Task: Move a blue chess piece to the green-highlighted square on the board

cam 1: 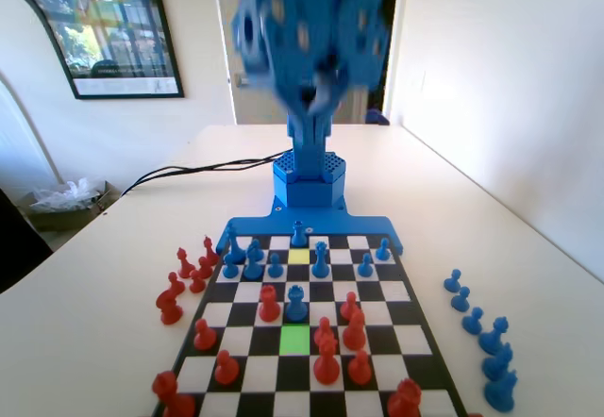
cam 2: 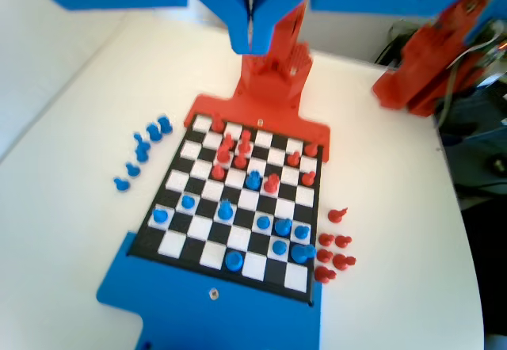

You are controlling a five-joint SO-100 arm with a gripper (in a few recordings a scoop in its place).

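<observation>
The board [cam 1: 412, 340] lies on the white table. Its green-highlighted square [cam 1: 295, 339] shows bare in the fixed view, near the front, with red pieces close on its right. One square beyond it stands a blue chess piece [cam 1: 296, 302], which the wrist view shows among the red pieces [cam 2: 253, 180]. A paler yellow-green square [cam 1: 299, 256] lies in the blue back rows. My gripper [cam 1: 314, 96] hangs blurred, high above the arm's base. In the wrist view its jaws [cam 2: 252, 47] meet in a thin seam with nothing between them.
Red pieces [cam 1: 327, 360] crowd the near half of the board. Several blue pieces [cam 1: 321, 261] fill the far rows. Captured blue pieces [cam 1: 491, 337] line the table on the right, and captured red pieces [cam 1: 184, 280] stand on the left. A black cable [cam 1: 189, 172] runs to the base.
</observation>
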